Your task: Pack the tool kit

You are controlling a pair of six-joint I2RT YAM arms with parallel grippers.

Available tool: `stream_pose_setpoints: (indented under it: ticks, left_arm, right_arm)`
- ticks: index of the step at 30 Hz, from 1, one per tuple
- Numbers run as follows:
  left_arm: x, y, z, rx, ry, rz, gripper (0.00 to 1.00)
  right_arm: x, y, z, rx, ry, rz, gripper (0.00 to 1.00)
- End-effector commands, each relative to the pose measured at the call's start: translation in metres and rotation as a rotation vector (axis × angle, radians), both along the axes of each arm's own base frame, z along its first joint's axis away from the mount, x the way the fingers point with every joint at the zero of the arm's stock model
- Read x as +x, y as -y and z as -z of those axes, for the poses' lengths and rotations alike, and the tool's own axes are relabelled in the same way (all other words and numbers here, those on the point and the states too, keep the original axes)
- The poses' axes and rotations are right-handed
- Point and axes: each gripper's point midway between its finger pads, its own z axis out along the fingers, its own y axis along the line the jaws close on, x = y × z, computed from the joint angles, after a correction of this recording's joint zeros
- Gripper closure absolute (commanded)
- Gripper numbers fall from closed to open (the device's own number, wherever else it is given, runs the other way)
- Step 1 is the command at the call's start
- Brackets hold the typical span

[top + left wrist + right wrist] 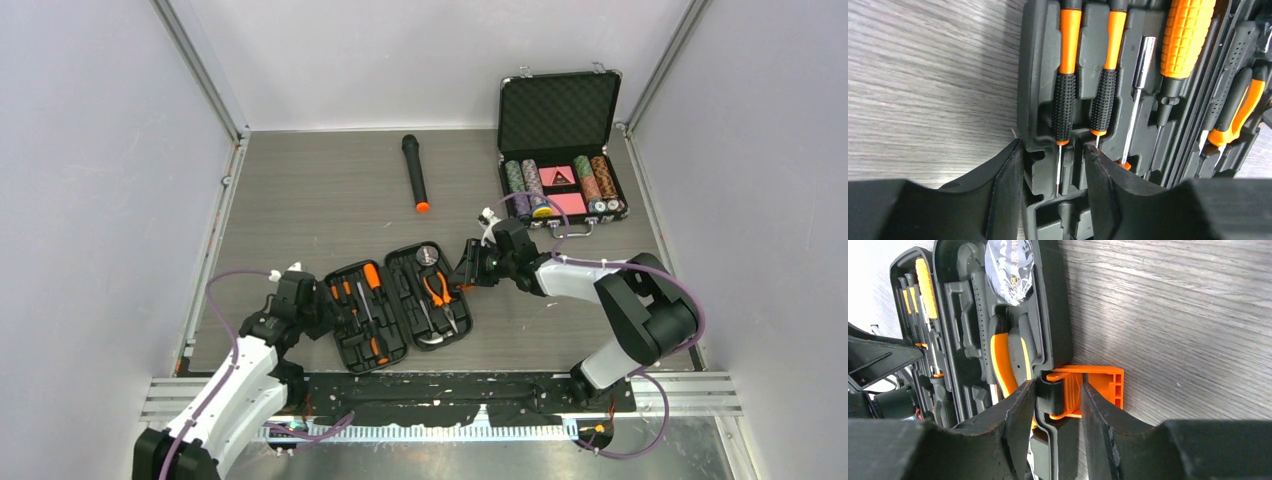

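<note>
Though lying wide open and flat near the front edge of the tabletop (300,190), looks fully loaded as a tool kit (400,305), so probably taken at opposite ends for folding shut. Left gripper (318,310) at the outer rim of the screwdriver half, right gripper (468,268) at the outer rim of the pliers half. From the left wrist: jaws partly apart astride the rim, one finger outside the wall, the other over the tip of a small screwdriver (1066,75); cannot tell whether pressing. From the right wrist: jaws partly apart around the rim beside the orange latch (1098,390), pliers (1000,360) just inside; firm clamp or not, cannot tell. Only from above: a microphone (415,172) and a case of poker chips (560,150) well apart behind.
</note>
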Motion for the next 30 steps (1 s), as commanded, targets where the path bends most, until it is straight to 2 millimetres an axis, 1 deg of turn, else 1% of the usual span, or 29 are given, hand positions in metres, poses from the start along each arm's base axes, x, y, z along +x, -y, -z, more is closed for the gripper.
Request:
stream_pose_setpoints:
  ticks: [1, 2, 4, 7, 8, 11, 14, 18, 21, 25, 30]
  left_arm:
    - [0.014, 0.025, -0.017, -0.105, 0.037, 0.089, 0.59]
    - [0.015, 0.029, -0.024, -0.121, 0.05, 0.104, 0.61]
    - [0.019, 0.035, -0.043, -0.154, 0.093, 0.127, 0.68]
    - [0.026, 0.045, -0.081, -0.215, 0.188, 0.15, 0.79]
    - [0.027, 0.048, -0.095, -0.234, 0.222, 0.16, 0.81]
    - [0.031, 0.058, -0.131, -0.273, 0.299, 0.201, 0.83]
    - [0.033, 0.071, -0.156, -0.304, 0.335, 0.249, 0.8]
    - [0.039, 0.096, -0.171, -0.325, 0.356, 0.318, 0.78]
    - [0.044, 0.119, -0.172, -0.331, 0.348, 0.364, 0.77]
    - [0.053, 0.153, -0.166, -0.348, 0.322, 0.425, 0.77]
    - [0.068, 0.188, -0.155, -0.347, 0.284, 0.476, 0.77]
  right_arm:
    - [-0.01, -0.008, 0.007, 0.021, -0.043, -0.034, 0.57]
    - [-0.012, -0.008, 0.008, 0.021, -0.051, -0.033, 0.57]
    - [-0.014, -0.008, 0.01, 0.026, -0.06, -0.031, 0.58]
    - [-0.016, -0.011, 0.011, 0.044, -0.073, -0.022, 0.61]
    - [-0.018, -0.011, 0.012, 0.047, -0.081, -0.023, 0.61]
    - [-0.02, -0.013, 0.014, 0.062, -0.091, -0.017, 0.63]
    - [-0.023, -0.015, 0.015, 0.07, -0.098, -0.014, 0.63]
    - [-0.024, -0.017, 0.015, 0.086, -0.103, -0.003, 0.64]
    - [-0.023, -0.018, 0.014, 0.098, -0.103, 0.008, 0.64]
    - [-0.023, -0.018, 0.013, 0.11, -0.107, 0.018, 0.64]
    - [-0.022, -0.019, 0.012, 0.125, -0.106, 0.035, 0.64]
